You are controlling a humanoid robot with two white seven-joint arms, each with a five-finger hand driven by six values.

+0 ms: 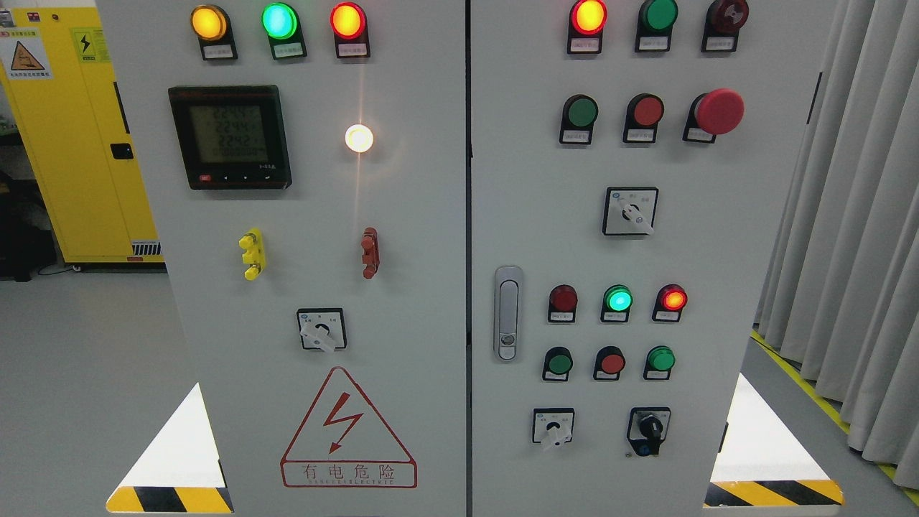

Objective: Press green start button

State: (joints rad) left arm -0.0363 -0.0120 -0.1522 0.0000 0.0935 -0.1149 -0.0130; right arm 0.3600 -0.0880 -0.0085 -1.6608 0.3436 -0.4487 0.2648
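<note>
A grey electrical cabinet (402,215) with two doors fills the head view. The right door carries several green buttons: one unlit in the upper row (580,112), one unlit at the lower left (558,363) and one at the lower right (660,358). A lit green lamp (618,299) sits between a dark red lamp and a lit red lamp. No robot hand or arm shows in the view.
A red mushroom stop button (719,111) sticks out at the upper right. Rotary switches (630,211), a door latch (507,313), a digital meter (230,136) and a lightning warning sign (347,429) are on the doors. A yellow cabinet (72,143) stands at left, curtains (854,215) at right.
</note>
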